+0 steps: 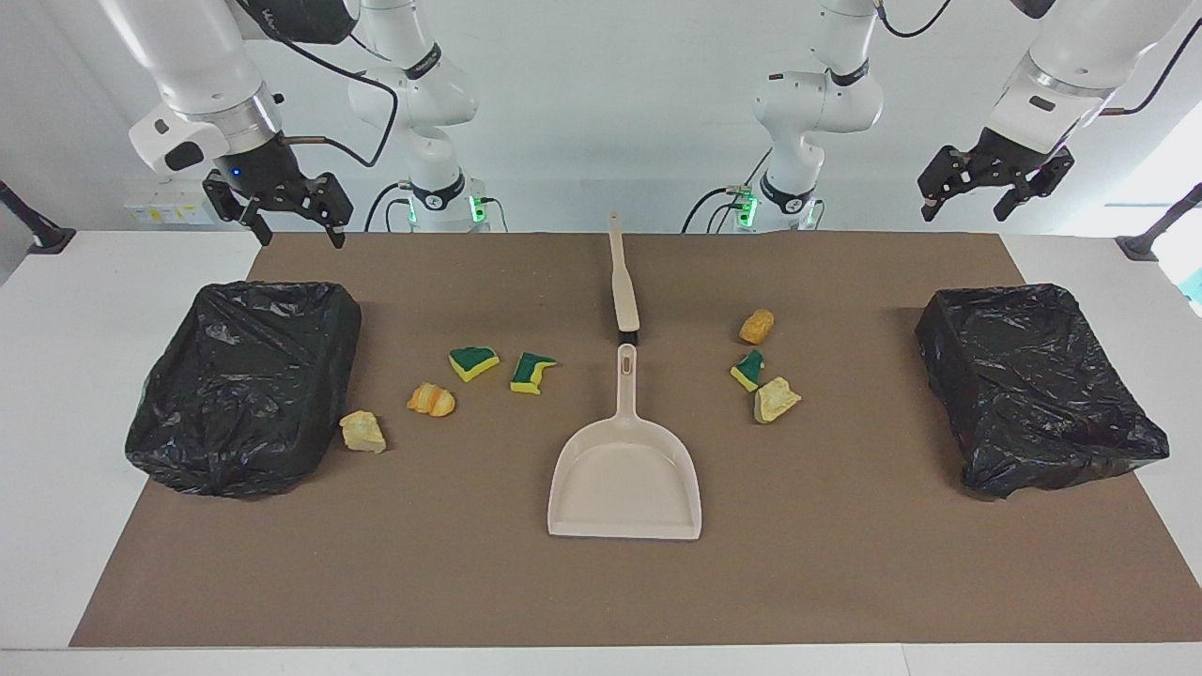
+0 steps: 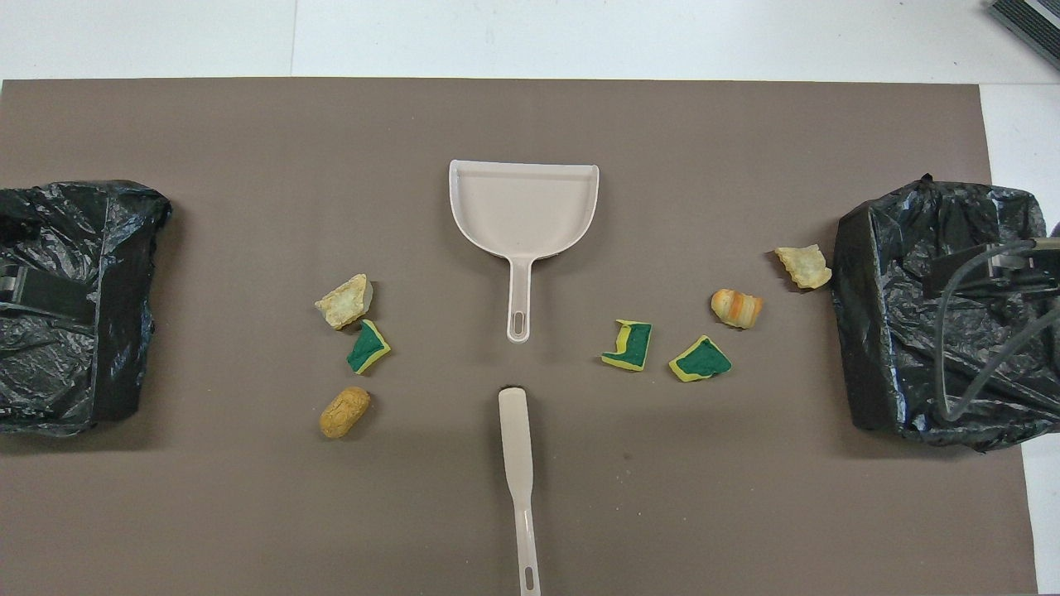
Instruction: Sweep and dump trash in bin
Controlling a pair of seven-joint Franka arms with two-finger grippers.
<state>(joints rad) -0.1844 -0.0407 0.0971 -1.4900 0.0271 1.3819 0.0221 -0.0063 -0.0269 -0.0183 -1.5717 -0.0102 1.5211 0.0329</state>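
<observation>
Table (image 1: 56, 394): white top, largely covered by a brown mat (image 1: 601, 582).
Middle of mat: a beige dustpan (image 1: 624, 483), handle pointing toward the robots; a beige brush (image 1: 624, 286) lies in line with it, nearer the robots, just short of the handle's end.
Right arm's end: a bin lined with a black bag (image 1: 246, 385); beside it a pale yellow foam chunk (image 1: 362, 432), an orange lump (image 1: 431, 400) and two green-and-yellow sponge pieces (image 1: 472, 362) (image 1: 531, 372).
Left arm's end: another black-bagged bin (image 1: 1033, 385); between it and the dustpan an orange-brown lump (image 1: 757, 326), a green sponge piece (image 1: 748, 370) and a pale chunk (image 1: 776, 399), close together.
</observation>
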